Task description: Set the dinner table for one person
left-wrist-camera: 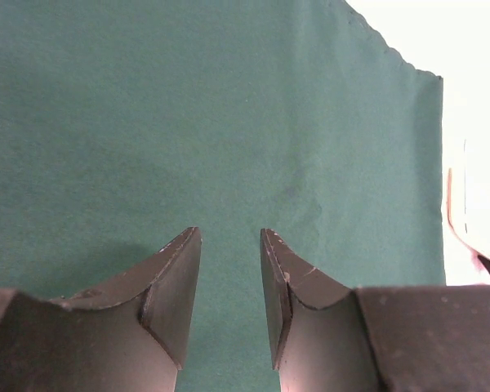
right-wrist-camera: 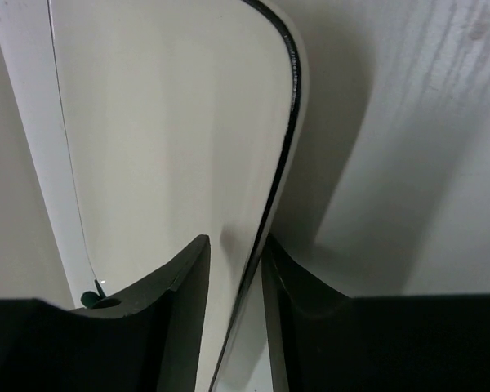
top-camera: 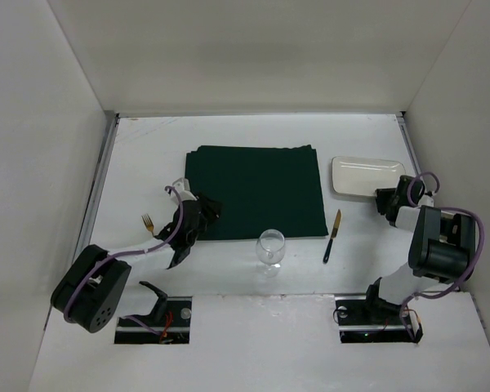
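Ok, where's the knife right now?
In the top view the knife lies on the dinner table right of centre, just off the near right corner of the green placemat, with the wine glass to its left and the white plate beyond it.

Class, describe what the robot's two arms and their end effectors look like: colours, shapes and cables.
The left arm and right arm each have bulky black joint housings, white links and a looping purple cable, and stand on black base plates. The left end effector and right end effector each have two matte black, wedge-shaped fingers tapering to thin tips.
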`<state>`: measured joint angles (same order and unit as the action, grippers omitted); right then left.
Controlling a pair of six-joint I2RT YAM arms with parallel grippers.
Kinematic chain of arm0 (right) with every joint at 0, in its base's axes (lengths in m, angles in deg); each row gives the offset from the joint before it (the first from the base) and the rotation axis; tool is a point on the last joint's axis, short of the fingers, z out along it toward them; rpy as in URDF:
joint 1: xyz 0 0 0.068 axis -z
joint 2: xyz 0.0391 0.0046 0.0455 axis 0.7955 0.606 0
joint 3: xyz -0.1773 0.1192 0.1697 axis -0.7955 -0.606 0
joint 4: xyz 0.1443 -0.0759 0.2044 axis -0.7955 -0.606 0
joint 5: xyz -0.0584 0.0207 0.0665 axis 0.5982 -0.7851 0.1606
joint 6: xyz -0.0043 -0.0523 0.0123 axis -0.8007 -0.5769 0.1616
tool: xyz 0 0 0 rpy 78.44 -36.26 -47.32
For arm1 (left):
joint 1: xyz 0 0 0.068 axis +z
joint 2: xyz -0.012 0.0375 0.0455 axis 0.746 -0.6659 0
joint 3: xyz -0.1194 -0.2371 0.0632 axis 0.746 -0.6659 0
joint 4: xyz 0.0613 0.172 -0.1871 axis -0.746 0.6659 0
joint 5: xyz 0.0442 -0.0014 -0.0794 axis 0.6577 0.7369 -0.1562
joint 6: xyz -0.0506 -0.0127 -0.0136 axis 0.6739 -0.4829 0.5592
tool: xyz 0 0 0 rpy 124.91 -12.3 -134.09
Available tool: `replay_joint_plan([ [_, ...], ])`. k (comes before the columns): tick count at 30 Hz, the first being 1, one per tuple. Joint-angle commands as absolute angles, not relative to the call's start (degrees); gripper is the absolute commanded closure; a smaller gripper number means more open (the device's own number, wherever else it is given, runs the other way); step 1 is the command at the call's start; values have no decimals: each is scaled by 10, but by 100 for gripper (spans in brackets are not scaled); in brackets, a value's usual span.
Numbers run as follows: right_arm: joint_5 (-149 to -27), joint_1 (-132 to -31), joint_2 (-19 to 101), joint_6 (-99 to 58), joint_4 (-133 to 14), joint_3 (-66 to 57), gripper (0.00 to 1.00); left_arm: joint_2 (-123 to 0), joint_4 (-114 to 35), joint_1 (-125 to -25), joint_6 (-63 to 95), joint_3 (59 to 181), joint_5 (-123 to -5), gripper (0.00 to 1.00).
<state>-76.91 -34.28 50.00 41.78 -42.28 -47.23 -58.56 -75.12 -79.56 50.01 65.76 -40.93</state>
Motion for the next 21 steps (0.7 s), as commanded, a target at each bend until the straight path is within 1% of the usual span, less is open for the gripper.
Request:
replay_joint_plan([
  [1, -786, -338, 507, 413, -427, -455, 63, -566, -779, -789, 501, 648, -407, 67],
  [2, -786, -338, 507, 413, -427, -455, 63, -569, -779, -786, 502, 648, -408, 67],
  [3, -801, -331, 512, 413, -417, -456, 91, -571, -779, -783, 504, 648, -411, 67],
  [5, -809, -322, 487, 417, -399, -472, 97, -574, -779, -783, 504, 649, -411, 67],
  [9, -827, -299, 411, 447, -340, -509, 99, -583, -779, -783, 504, 651, -413, 67],
  [14, -854, -294, 339, 497, -310, -511, 99, -585, -779, -781, 503, 652, -413, 67],
  [17, -861, -311, 302, 510, -310, -503, 99, -573, -779, -779, 498, 650, -410, 66],
  [21, -854, -353, 262, 509, -321, -491, 99, -555, -777, -770, 499, 647, -414, 61],
])
